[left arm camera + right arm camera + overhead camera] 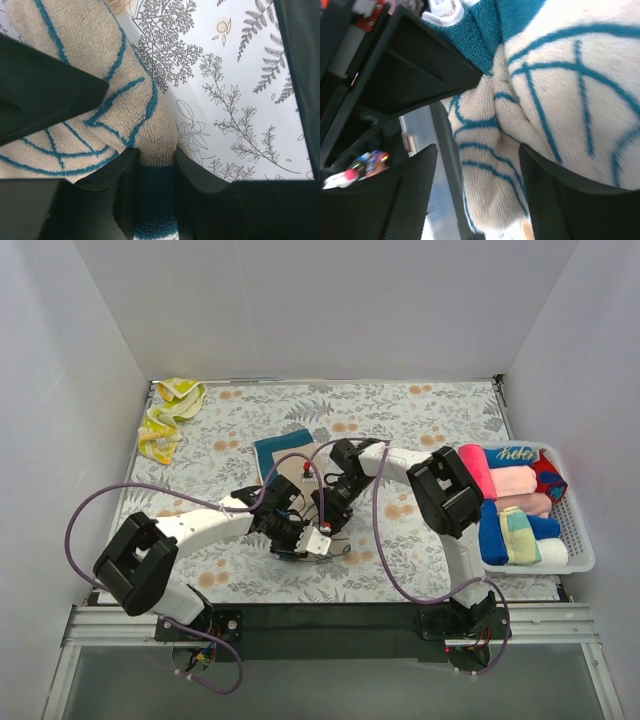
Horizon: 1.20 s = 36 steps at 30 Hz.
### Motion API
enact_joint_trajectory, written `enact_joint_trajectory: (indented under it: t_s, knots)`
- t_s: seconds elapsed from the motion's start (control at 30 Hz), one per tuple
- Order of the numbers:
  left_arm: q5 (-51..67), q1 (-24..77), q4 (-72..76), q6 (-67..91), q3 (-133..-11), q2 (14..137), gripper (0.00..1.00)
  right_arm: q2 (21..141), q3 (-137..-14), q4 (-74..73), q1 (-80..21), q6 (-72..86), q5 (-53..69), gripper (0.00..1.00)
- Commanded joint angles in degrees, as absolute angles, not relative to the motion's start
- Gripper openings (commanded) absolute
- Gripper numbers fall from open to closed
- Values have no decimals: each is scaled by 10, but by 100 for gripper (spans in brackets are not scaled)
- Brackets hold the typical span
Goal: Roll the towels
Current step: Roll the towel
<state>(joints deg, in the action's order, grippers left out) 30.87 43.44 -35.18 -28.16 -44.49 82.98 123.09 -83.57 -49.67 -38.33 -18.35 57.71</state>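
A tan towel with blue lines and a teal edge lies at the table's middle, partly hidden under both grippers. My left gripper is shut on the teal-banded edge of this towel, with its jaws pinching the cloth. In the right wrist view my right gripper is open around a bunched fold of the same towel. The cloth rests against one finger, and a gap shows beside the other. From above, the right gripper sits close to the left one.
A yellow patterned towel lies crumpled at the far left corner. A white slotted basket at the right edge holds several rolled towels, among them pink and blue. A floral cover spreads over the table.
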Motion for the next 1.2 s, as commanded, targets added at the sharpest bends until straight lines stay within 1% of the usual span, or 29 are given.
enact_joint_trajectory:
  t_s: [0.0,0.13,0.3,0.4,0.5,0.53,0.67,0.87,0.9,0.93,1.03,1.17]
  knots:
    - [422,414,-497,-256,-451,883,0,1185,-825,-459,-346,-205,456,63]
    - [468,379,-538,-255,-514,953,0,1130,-814,-455,-319,-211,434,64]
    - [504,325,-578,-269,-563,1018,0,1049,-784,-447,-301,-233,397,64]
    - [518,296,-603,-285,-585,1052,0,1001,-753,-425,-302,-243,383,61]
    - [519,278,-613,-294,-595,1074,0,969,-736,-396,-308,-244,374,56]
    - [520,273,-614,-295,-596,1080,0,964,-733,-382,-318,-247,370,54]
    - [526,253,-611,-298,-601,1090,0,933,-712,-338,-363,-261,343,50]
    - [518,229,-603,-299,-602,1095,0,888,-649,-259,-449,-313,300,50]
    - [520,226,-603,-299,-603,1097,0,879,-636,-245,-460,-322,294,51]
    - [522,225,-603,-296,-604,1099,0,868,-605,-214,-472,-343,289,54]
    - [525,222,-594,-288,-607,1104,0,829,-536,-137,-521,-375,265,60]
    - [530,222,-590,-283,-616,1109,0,837,-505,-83,-577,-399,226,63]
